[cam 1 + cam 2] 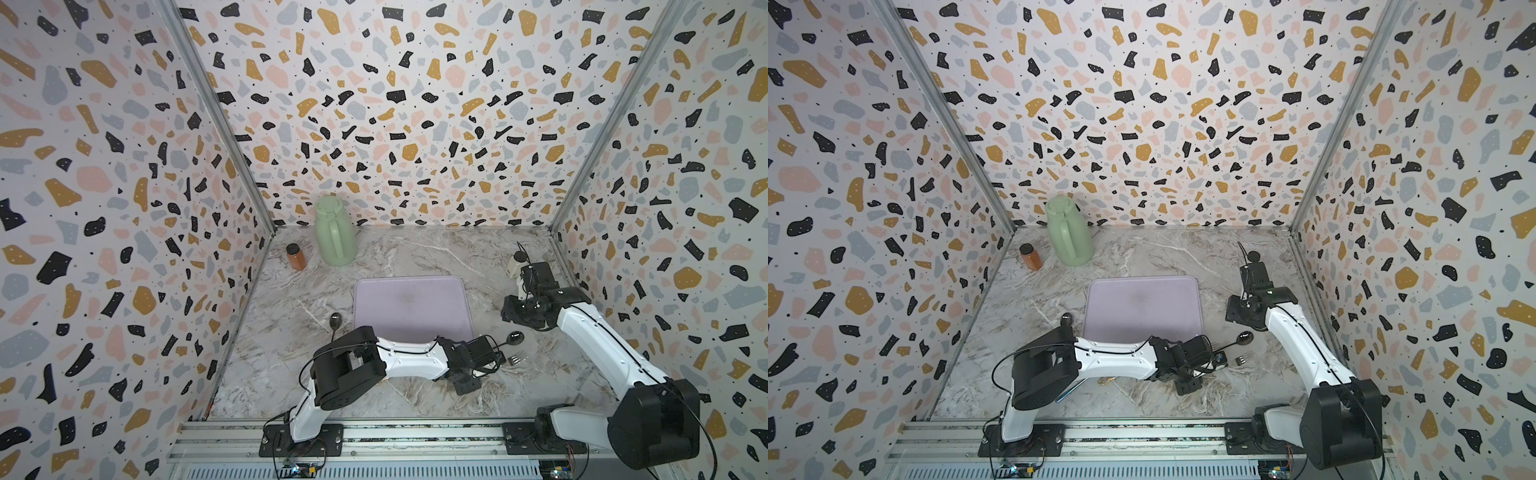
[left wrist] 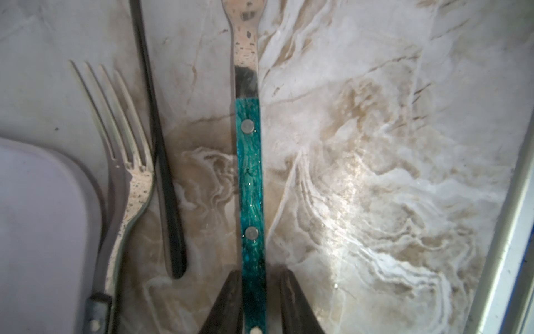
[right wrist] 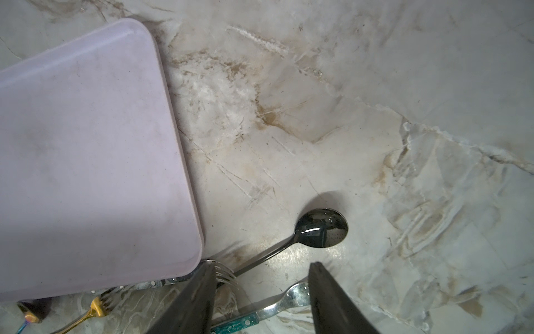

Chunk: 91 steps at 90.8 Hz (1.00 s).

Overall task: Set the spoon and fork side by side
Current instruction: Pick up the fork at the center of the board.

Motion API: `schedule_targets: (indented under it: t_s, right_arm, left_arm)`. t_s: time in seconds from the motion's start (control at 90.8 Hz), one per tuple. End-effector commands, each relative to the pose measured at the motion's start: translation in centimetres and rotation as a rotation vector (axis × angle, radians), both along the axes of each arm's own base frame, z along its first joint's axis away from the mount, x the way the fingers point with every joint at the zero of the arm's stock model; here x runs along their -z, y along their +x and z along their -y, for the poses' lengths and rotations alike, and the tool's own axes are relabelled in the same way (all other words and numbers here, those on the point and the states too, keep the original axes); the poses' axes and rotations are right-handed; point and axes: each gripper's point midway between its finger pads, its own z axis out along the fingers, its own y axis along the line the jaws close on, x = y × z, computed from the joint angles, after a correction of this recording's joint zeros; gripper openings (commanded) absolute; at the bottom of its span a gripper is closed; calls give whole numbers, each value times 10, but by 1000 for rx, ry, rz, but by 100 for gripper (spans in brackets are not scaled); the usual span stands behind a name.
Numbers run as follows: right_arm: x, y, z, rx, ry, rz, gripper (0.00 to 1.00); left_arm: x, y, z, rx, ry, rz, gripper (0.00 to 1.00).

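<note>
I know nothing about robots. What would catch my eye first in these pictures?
The speckled terrazzo walls wrap the whole booth, with a lilac tray mid-table and a green jug in the far left corner. By the tray's near right corner the left tool straddles a teal-handled fork, with a glossy black spoon lying close by.

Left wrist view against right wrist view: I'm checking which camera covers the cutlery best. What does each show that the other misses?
Only the left wrist view: the left gripper straddling the handle of the teal-handled fork, and the handle end of the black spoon. Only the right wrist view: the spoon's bowl, a gold fork, the open right gripper. Both: the lilac tray, the tines of the silver fork, the teal handle, the marble table.
</note>
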Motion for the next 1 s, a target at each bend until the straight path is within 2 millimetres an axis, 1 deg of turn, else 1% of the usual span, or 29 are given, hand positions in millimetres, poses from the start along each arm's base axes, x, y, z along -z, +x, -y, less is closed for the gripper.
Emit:
schedule_targets:
  t_s: [0.0,0.066,0.22,0.396,0.507,0.628,0.749,0.859,0.991]
  right_arm:
    - [-11,-3,4,23,1,29,57]
    - [-13,-3,6,36,3,38,57]
    - [-17,-4,10,59,2,54,57]
    - [-25,-5,11,74,13,82,57]
    - [-36,-5,11,74,27,115,57]
    - [-49,-6,10,75,40,160,57]
    - [-60,-8,11,77,48,190,56]
    - [-69,-10,11,79,55,212,56]
    - [-82,-15,12,87,64,236,57]
  left_arm:
    - [2,-1,4,7,-6,5,20]
    - [2,-3,5,8,-7,6,15]
    - [5,-7,3,11,5,12,10]
    - [-8,-16,2,33,-11,1,8]
    - [-21,-19,1,42,-25,10,5]
    - [-38,-15,-1,22,-53,38,3]
    - [-60,-11,-2,4,-88,62,0]
    - [-76,-5,-6,-22,-99,88,0]
    - [-93,8,-16,-69,-126,114,0]
